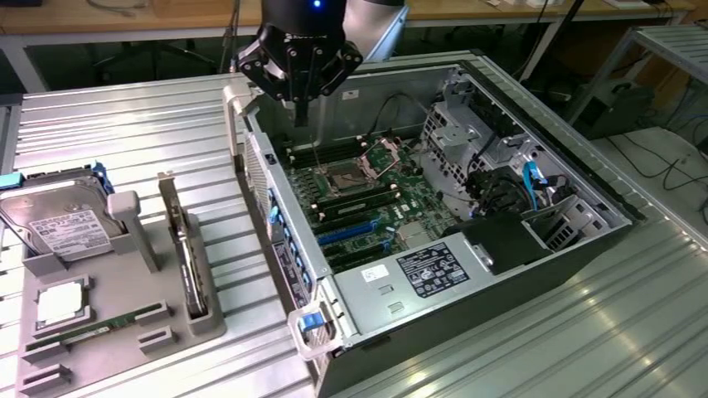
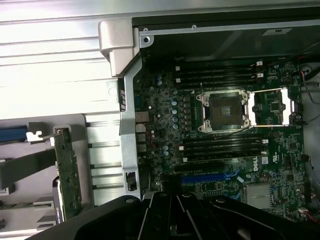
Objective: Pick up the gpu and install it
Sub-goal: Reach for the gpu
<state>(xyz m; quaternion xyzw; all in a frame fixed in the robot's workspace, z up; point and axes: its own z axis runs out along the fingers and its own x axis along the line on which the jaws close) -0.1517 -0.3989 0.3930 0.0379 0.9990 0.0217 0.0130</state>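
- Gpu (image 1: 186, 257): it is stood on its thin edge in a slot of the grey holder (image 1: 128, 282), on the exterior view's left.
- Its long side is laid along the desk (image 1: 133, 124), from the far end of the holder to the near end. That line is about the same as the line of the computer case's (image 1: 531, 274) left wall.
- A pale metal end piece is seen at the card's far end. In the wrist view the gpu (image 2: 67, 170) is seen as a narrow green board.
- The gripper (image 1: 301, 116) is hung over the far left corner of the open case, well apart from the gpu. Its fingers are pressed together and pointed straight down, and nothing is held in them.
- The space over the top edge of the card is left open.
- A strip of bare desk is seen between the holder and the case.
- A hard drive (image 1: 66, 224) is stood on the other side of the holder, apart from the card. A memory stick (image 1: 94, 332) is laid near the holder's front edge.
- The case is laid on its side with its top open, so the motherboard (image 1: 382, 207) can be seen. Blue slots (image 1: 348, 232) are set close to the left wall, near the socket (image 1: 337, 178).
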